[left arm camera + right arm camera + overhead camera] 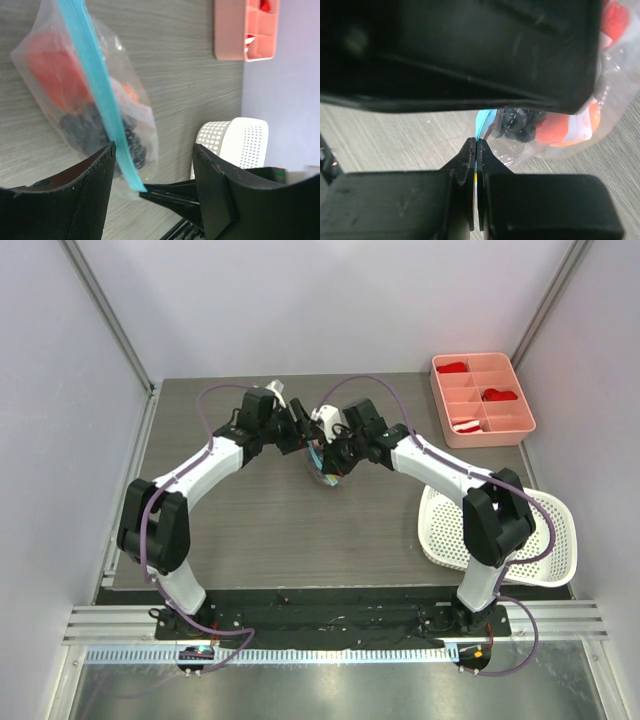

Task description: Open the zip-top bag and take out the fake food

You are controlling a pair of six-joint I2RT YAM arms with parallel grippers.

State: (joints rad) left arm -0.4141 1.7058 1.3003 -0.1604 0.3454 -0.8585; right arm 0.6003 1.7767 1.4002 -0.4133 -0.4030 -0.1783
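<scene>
One zip-top bag (35,52), shut along a single teal zip strip (97,85), hung between the two wrists over the middle of the bench (250,530). Three pieces of fake food showed through the plastic: one red piece (55,75), one orange piece (129,92) and one black cluster (82,127). One pink divided tray (495,437) sat at the far right corner, and one white perforated basket (560,560) lay at the right edge, both well apart from the bag. The left fingers (90,195) stood wide open and gripped nothing; the lower end of the zip strip ran down just beside one of them, though contact could not be judged. The right fingers (464,167) were pressed fully together, pinching the end of the zip strip between their tips, with the bag's contents just beyond them. Both arms reached forward and inward from their bases, the left arm (215,465) and the right arm (440,468) each bent at a raised elbow, so that the wrists nearly met at the bag.
</scene>
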